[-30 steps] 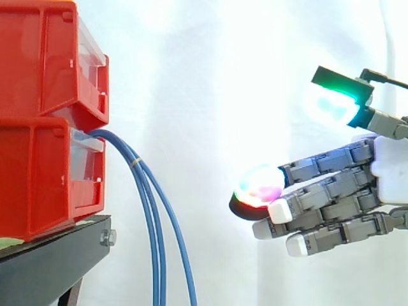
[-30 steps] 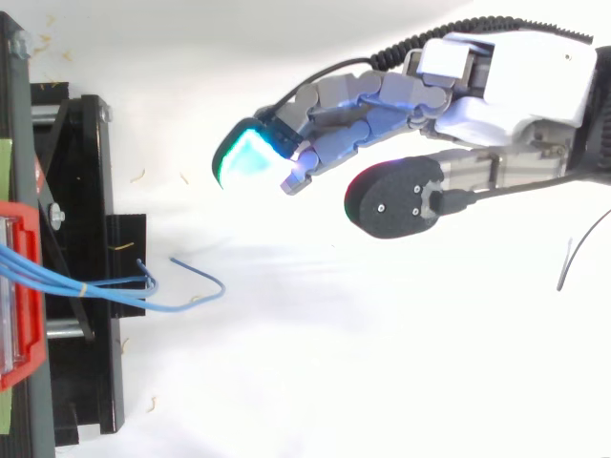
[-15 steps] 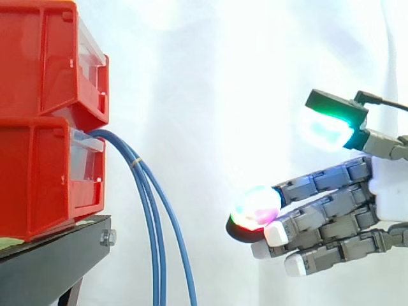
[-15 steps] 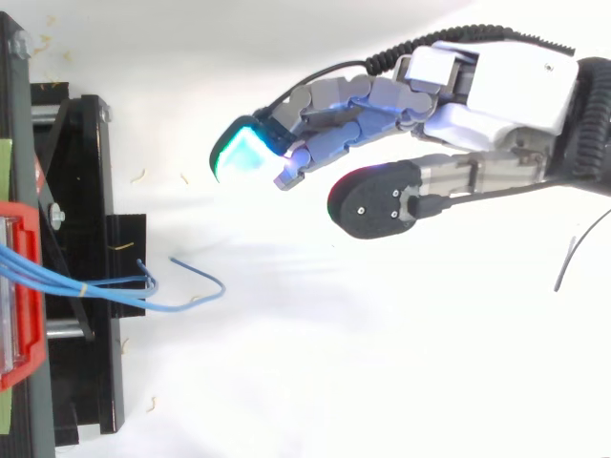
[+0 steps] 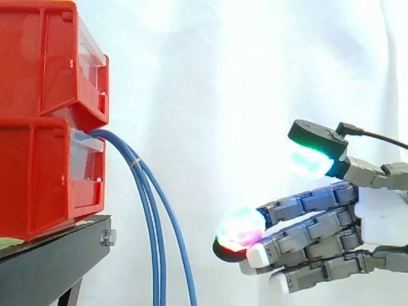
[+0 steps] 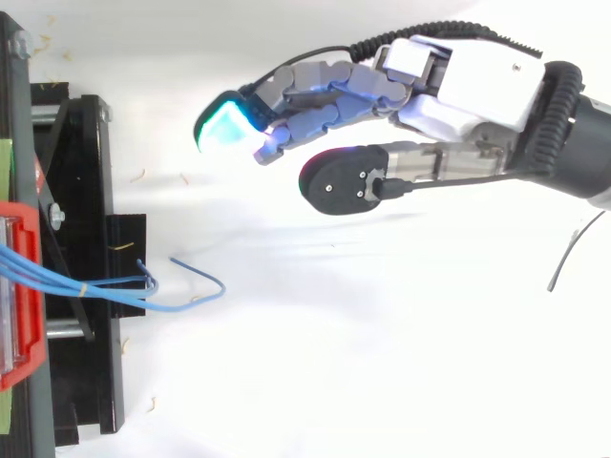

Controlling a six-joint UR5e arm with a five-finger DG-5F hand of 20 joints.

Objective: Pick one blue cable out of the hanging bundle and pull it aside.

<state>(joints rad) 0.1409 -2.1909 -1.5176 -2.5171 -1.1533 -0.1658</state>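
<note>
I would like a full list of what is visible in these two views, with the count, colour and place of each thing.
bins: two, red, stacked at the left on the stand.
stand: one, black, under the bins.
cables: a small bundle, blue, hanging down from the front of the lower bin.
band: one, pale, around the bundle near its top.
curtain: one, white, behind everything.
hand: one, grey and white, at the right, apart from the cables; its fingers are stretched out and hold nothing.

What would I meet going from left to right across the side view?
Red bins → blue cables hanging from the lower bin → open space before the white curtain → robot hand, fingers pointing at the cables.
</note>
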